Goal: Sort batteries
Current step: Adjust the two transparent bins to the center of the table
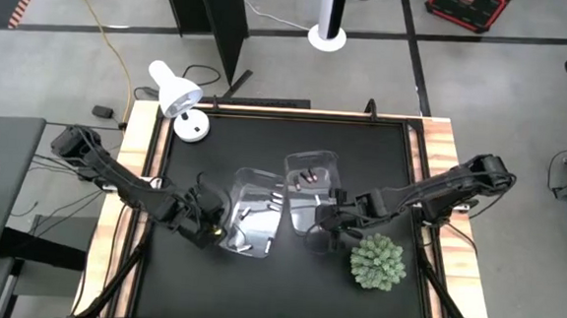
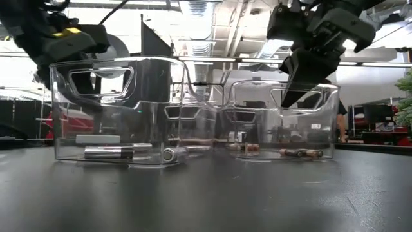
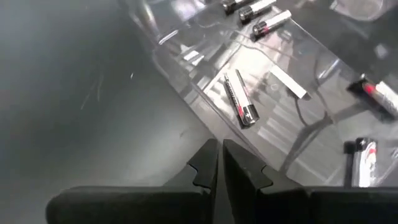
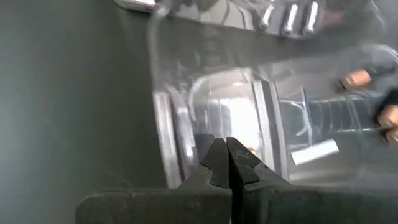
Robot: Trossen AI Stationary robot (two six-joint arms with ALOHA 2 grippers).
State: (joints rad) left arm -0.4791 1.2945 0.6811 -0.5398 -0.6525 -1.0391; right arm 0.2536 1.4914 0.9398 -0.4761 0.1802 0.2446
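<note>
1. The counter (image 1: 255, 295) was found covered in a dark mat, apparently so that small parts would show.
2. Two clear bins were set side by side at mid-counter: the left bin (image 1: 250, 221) held the silvery batteries (image 3: 241, 98), the right bin (image 1: 313, 186) the dark copper-ended batteries (image 2: 301, 153), evidently to keep the types apart.
3. The left end effector (image 1: 205, 228) was held just beside the left bin's outer wall, fingers together, nothing gripped.
4. The right end effector (image 1: 324, 226) was poised at the right bin's near edge, fingers pressed together, empty.
5. No loose battery was seen on the mat; sorting was judged near complete.
</note>
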